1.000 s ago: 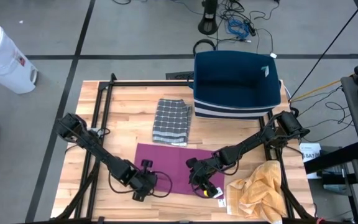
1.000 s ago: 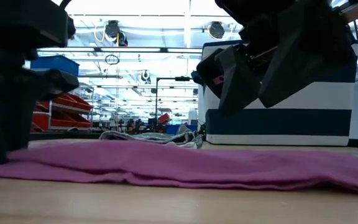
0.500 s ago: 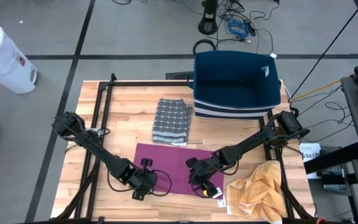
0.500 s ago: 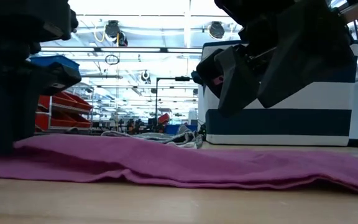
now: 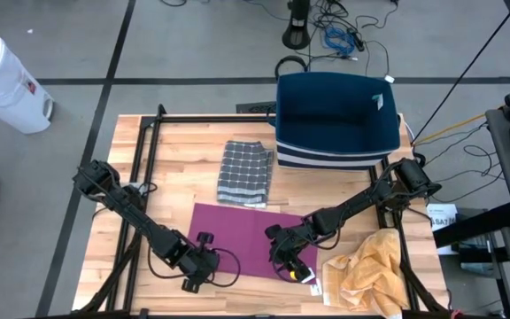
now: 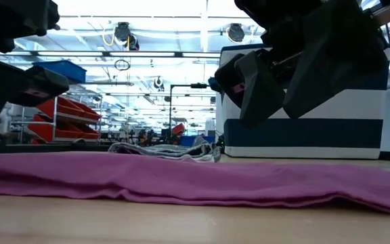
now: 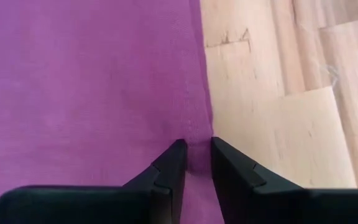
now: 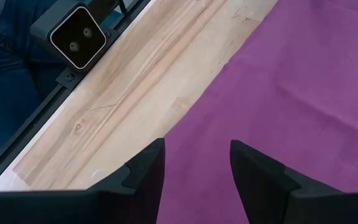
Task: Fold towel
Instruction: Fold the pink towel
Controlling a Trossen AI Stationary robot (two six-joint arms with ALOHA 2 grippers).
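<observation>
1. High view: the purple towel [image 5: 246,239] lies flat toward the bench's [image 5: 184,159] six o'clock edge so both arms reach its near corners
2. Left wrist view: left pincer [image 7: 196,152], nearly together, pinches the towel's hem for lifting
3. Right wrist view: right pincer [image 8: 197,163] is apart over cloth, gripping nothing

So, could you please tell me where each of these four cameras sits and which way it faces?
High view: overhead, looking straight down; purple towel, both arms.
Low view: table height, looking level across the towel to the blue bin; arm parts overhead.
Left wrist view: on the left arm, facing the towel's edge; left claw pinching it.
Right wrist view: right claw open over the towel.
All four show the towel.
</observation>
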